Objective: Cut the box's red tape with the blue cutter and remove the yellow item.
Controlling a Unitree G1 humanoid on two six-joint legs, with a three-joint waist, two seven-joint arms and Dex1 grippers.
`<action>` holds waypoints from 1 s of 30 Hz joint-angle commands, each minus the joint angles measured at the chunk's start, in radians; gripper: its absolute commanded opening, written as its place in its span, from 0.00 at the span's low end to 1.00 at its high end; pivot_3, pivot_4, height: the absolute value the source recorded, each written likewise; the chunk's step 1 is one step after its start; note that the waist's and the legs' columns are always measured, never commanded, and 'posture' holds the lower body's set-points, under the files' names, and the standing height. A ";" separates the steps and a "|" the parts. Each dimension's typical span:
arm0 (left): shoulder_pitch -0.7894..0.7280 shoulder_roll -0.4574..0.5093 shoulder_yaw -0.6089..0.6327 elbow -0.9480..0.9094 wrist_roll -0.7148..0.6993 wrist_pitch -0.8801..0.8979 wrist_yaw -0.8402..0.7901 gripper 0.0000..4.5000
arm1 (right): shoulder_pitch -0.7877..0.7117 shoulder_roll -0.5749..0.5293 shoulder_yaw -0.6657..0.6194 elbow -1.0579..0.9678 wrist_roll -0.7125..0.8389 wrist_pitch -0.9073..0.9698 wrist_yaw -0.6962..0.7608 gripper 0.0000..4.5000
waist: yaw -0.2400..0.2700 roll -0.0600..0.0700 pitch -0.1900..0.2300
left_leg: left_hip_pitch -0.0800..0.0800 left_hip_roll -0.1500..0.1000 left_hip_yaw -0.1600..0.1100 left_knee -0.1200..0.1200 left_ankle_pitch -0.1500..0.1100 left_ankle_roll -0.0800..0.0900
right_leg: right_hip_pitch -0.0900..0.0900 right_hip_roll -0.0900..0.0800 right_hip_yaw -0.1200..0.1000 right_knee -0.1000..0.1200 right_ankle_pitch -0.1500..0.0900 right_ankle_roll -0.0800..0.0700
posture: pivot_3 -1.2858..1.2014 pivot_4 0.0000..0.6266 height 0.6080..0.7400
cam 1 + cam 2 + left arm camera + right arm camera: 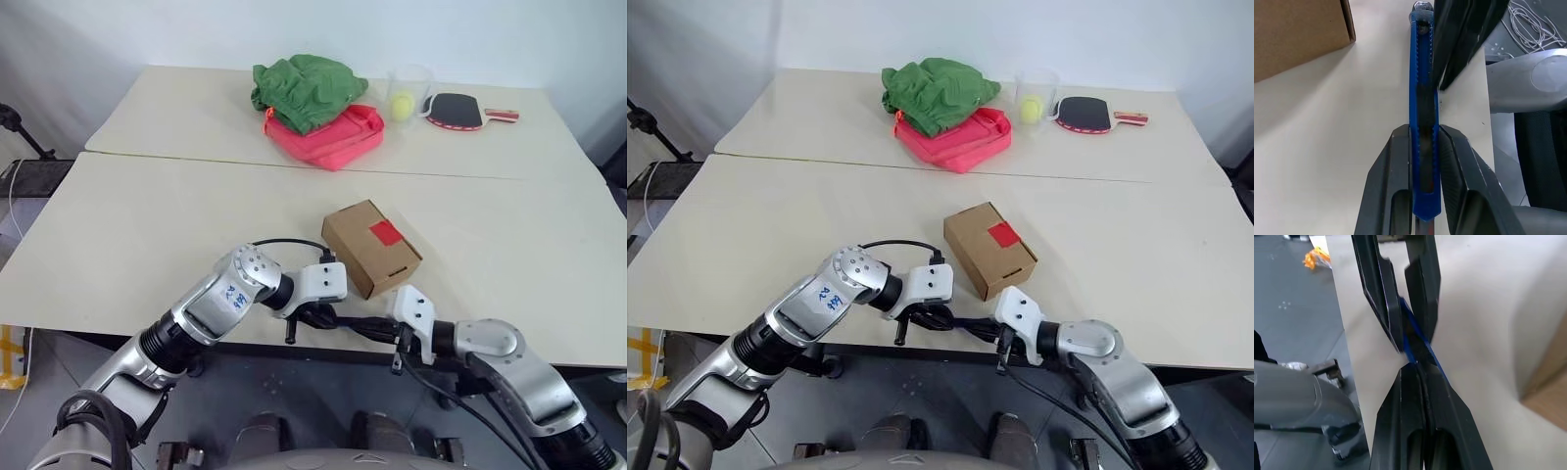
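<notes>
Fingers [1396,181] of the left gripper [1425,147] clamp the blue cutter [1423,105] at the table edge, just before the box [370,247]; the right gripper [1418,364] pinches shut at its middle. Pulling unevenly could twist it loose, missing the red tape [385,233].

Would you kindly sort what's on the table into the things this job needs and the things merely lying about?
For the job:
- box
- red tape
- blue cutter, clamped in the left gripper

Lying about:
- green cloth
- pink-red bag
- clear cup holding a yellow-green ball
- table tennis paddle
</notes>
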 commanded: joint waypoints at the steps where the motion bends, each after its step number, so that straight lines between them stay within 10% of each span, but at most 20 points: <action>1: 0.005 0.002 -0.018 -0.012 0.002 -0.011 0.002 0.12 | -0.001 0.004 0.017 0.019 -0.015 0.019 -0.007 0.01 | 0.000 0.000 0.000 | 0.000 0.000 0.000 0.000 0.000 0.000 | 0.000 0.000 0.000 0.000 0.000 0.000 | 0.52 0.24 1.00; 6: 0.012 0.003 -0.014 -0.012 0.002 -0.046 0.002 0.12 | 0.025 0.004 -0.032 -0.034 0.066 0.036 0.015 0.01 | 0.001 0.000 0.000 | 0.000 0.000 0.000 0.000 0.000 0.000 | 0.000 0.000 0.000 0.000 0.000 0.000 | 0.52 0.24 1.00; 10: 0.071 0.049 0.058 0.020 0.005 -0.318 0.002 0.12 | 0.141 -0.045 -0.265 -0.204 0.421 0.195 0.056 0.01 | 0.003 0.001 0.001 | -0.004 0.000 -0.003 0.000 0.000 0.000 | -0.002 0.000 -0.001 -0.001 0.000 0.000 | 0.52 0.24 1.00; 18: 0.162 0.036 0.215 0.081 -0.075 -0.797 -0.011 0.12 | 0.281 -0.273 -0.631 -0.283 1.217 0.491 -0.389 0.44 | 0.002 0.002 0.001 | -0.005 0.004 -0.006 0.002 0.000 0.001 | -0.001 -0.001 -0.003 -0.002 0.001 -0.001 | 0.52 0.24 1.00; 24: 0.144 -0.051 0.204 0.121 -0.066 -0.907 -0.008 0.12 | 0.304 -0.431 -0.569 -0.256 1.573 0.451 -0.782 0.83 | 0.004 0.002 0.001 | -0.008 0.000 -0.006 0.004 -0.001 0.005 | 0.001 -0.003 -0.002 -0.006 0.002 0.001 | 0.52 0.24 1.00; 30: 0.128 -0.081 0.197 0.154 -0.052 -0.938 -0.019 0.12 | 0.269 -0.460 -0.509 -0.249 1.677 0.399 -0.898 0.83 | 0.003 0.002 0.001 | -0.008 0.000 -0.005 0.005 -0.001 0.005 | 0.001 -0.002 -0.001 -0.006 0.002 0.001 | 0.52 0.24 1.00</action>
